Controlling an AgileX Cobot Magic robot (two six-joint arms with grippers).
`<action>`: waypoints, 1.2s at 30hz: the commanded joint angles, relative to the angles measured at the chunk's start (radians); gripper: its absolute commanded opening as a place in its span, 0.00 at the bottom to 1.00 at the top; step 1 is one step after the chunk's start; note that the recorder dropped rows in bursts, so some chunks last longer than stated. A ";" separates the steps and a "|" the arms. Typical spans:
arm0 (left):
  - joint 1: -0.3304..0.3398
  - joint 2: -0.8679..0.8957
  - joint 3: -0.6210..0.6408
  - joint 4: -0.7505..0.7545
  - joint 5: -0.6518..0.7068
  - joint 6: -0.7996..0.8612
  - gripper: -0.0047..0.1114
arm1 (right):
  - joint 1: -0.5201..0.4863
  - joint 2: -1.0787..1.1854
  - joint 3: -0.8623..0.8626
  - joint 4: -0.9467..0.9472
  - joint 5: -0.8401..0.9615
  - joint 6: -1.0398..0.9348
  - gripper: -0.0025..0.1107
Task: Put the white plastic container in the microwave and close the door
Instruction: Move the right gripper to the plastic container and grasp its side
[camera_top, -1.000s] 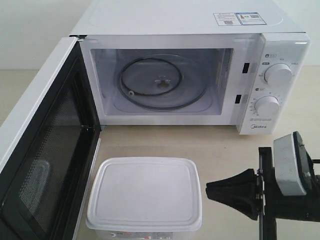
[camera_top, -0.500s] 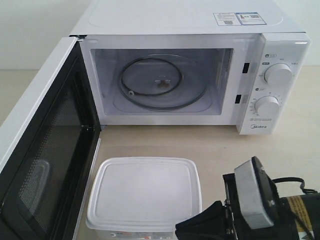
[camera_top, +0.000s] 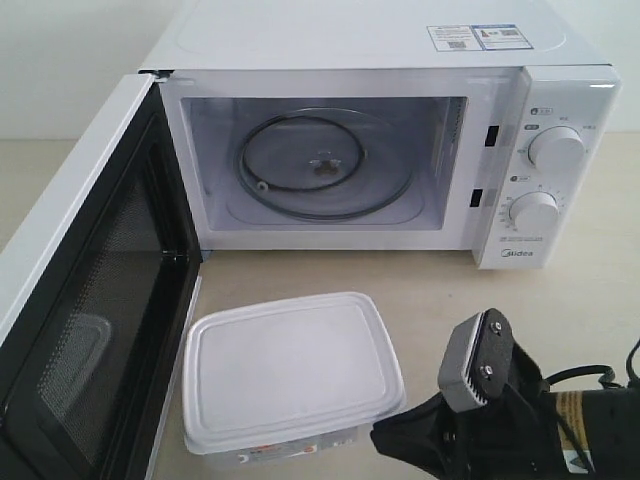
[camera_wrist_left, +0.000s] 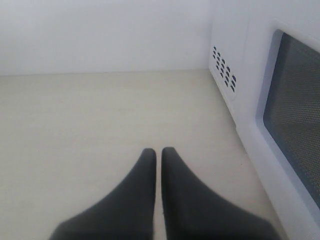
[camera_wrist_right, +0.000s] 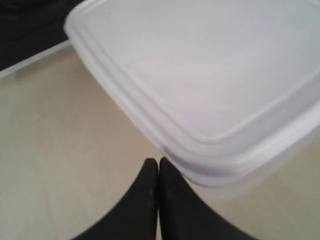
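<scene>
Ok. Left gripper (camera_wrist_left: 158, 150): fingers together, over the table (camera_wrist_left: 75, 125), idle. Door (camera_top: 100, 310) wide open. Container (camera_top: 290, 370) on the table before the microwave (camera_top: 350, 50) cavity, skewed, near the door. Probably light, thin-walled and flexy with a slick lid, so I'd grip the sidewalls under the rim. Right gripper (camera_wrist_right: 158, 160): fingers together, tips at the container's corner, contact unclear. Contents hidden, label cut off.

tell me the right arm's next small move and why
Probably push further with the right gripper to turn the container: it is shut, tips at the container's corner, so it can push but not grip the rim. The container sits on the table before the open microwave.
</scene>
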 joint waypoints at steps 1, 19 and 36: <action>0.005 -0.003 0.003 -0.005 0.002 -0.004 0.08 | 0.003 0.001 -0.015 0.090 0.018 -0.001 0.02; 0.005 -0.003 0.003 -0.005 0.002 -0.004 0.08 | 0.001 0.001 -0.276 0.225 0.219 0.248 0.02; 0.005 -0.003 0.003 -0.005 0.002 -0.004 0.08 | 0.001 -0.002 0.010 0.306 -0.231 -0.041 0.02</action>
